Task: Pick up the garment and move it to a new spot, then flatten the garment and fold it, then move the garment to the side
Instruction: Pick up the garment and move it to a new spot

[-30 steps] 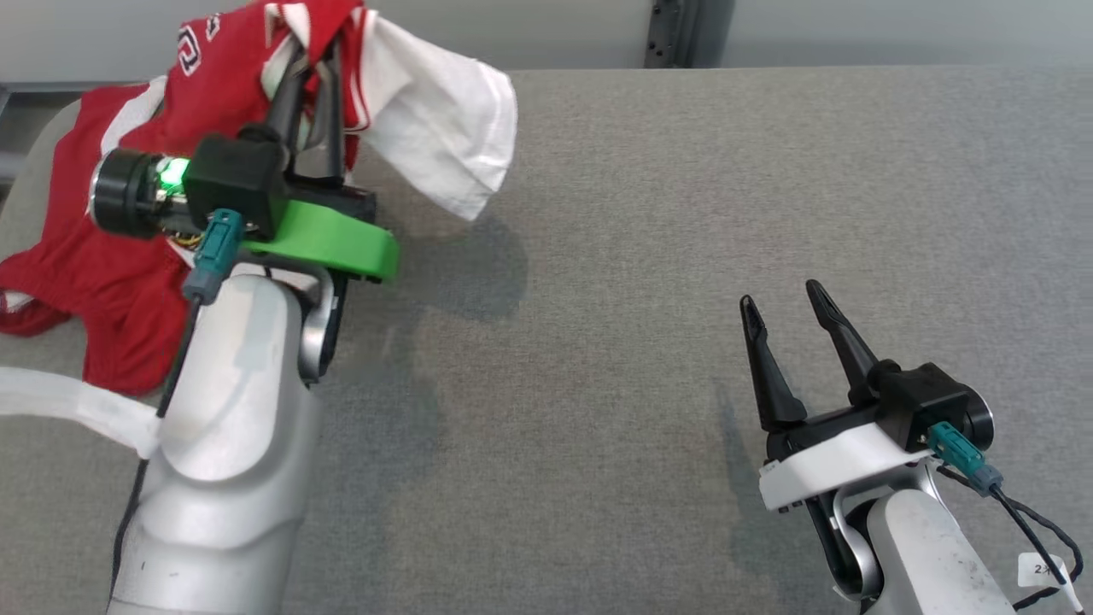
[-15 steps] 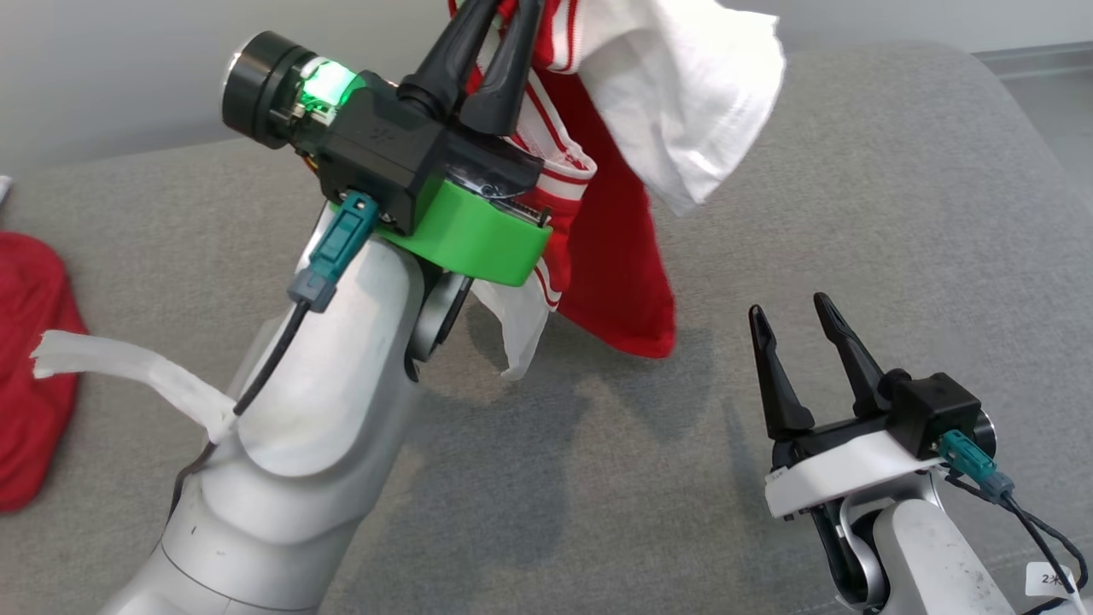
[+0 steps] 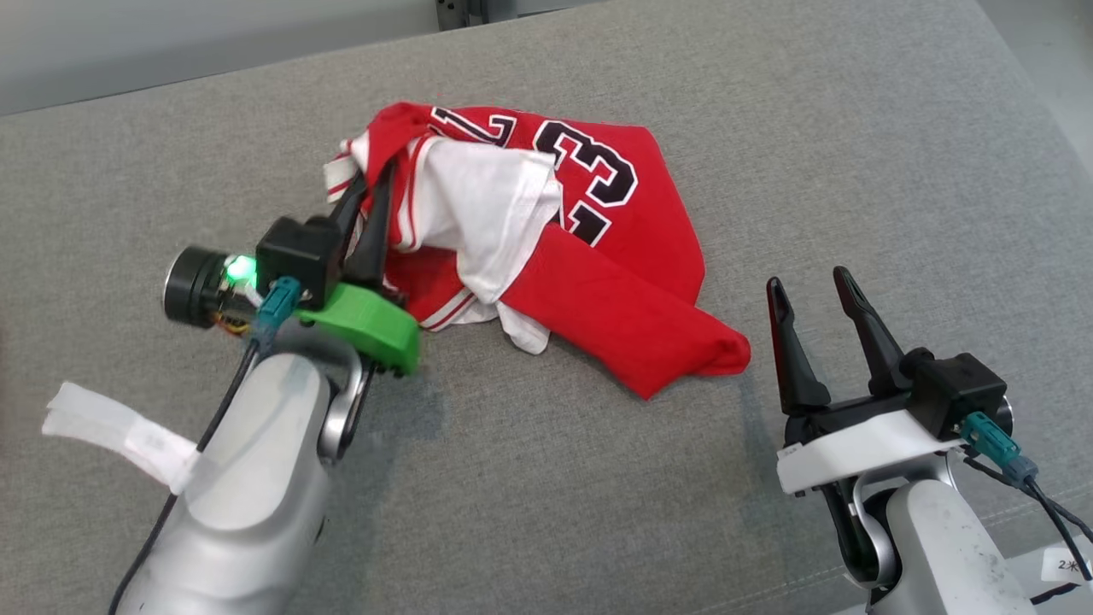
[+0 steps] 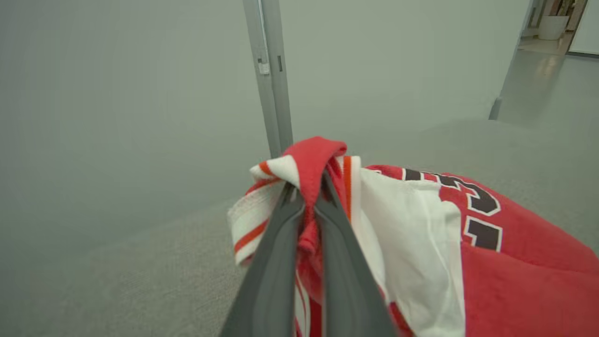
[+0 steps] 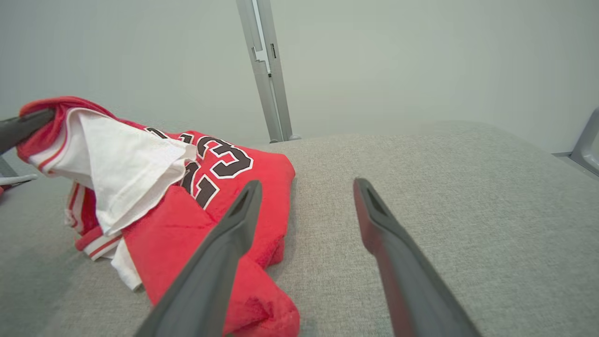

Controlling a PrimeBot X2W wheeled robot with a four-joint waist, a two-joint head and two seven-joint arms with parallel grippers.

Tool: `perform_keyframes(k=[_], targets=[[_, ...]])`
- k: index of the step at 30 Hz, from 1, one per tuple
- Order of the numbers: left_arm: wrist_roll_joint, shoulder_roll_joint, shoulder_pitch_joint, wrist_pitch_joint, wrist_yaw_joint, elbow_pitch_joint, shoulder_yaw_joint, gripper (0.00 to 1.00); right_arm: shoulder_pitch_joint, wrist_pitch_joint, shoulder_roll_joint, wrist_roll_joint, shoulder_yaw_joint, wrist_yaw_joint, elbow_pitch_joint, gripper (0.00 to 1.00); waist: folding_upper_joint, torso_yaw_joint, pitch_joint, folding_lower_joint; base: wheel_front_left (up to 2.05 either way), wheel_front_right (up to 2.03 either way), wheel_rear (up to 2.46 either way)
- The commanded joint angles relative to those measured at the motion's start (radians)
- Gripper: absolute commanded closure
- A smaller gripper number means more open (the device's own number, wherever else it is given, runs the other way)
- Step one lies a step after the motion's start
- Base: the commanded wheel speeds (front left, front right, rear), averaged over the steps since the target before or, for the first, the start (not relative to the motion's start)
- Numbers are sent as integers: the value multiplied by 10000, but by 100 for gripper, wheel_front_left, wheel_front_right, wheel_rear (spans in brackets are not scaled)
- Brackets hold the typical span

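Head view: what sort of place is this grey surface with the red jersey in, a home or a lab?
Probably a lab or test room, not a home: the red jersey lies on a broad grey fabric-covered surface, before a bare pale wall with a metal post.

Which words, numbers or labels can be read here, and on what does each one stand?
"23": black digits on the red jersey.
Black print beside it: hidden by a fold, unreadable.
White tag at the lower right of the head view: begins "2", the rest too small.
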State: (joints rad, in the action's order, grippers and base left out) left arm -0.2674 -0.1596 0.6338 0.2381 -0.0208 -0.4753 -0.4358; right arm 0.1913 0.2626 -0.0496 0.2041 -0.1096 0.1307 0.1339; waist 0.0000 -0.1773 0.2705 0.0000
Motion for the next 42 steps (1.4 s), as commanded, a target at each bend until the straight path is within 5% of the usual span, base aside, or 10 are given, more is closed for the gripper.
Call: perform_keyframes(k=[1,11,12,13,14,42], targets=[[-107,-158,-207,75,-47,-317,91,100,128,35,-15,32,13,1,3,0,0,153,95,0,0,0,0],[-698,-225,-697,271,151,-2283,665,100,149,35,-18,-91,2,1,153,0,0,509,-140,0,0,0,0],[-713,-222,-714,282,111,-2342,738,73,137,35,-18,-107,5,1,169,0,0,543,-186,0,0,0,0],[-726,-219,-735,272,108,-2334,804,29,125,35,-18,-119,8,1,180,0,0,577,-241,0,0,0,0],[-723,-224,-786,277,105,-2257,893,0,105,35,-18,-132,13,1,200,0,0,608,-300,0,0,0,0],[563,807,-6250,266,125,2809,3728,0,-1030,35,-18,-528,247,1,424,0,0,1439,-2682,0,0,0,0]])
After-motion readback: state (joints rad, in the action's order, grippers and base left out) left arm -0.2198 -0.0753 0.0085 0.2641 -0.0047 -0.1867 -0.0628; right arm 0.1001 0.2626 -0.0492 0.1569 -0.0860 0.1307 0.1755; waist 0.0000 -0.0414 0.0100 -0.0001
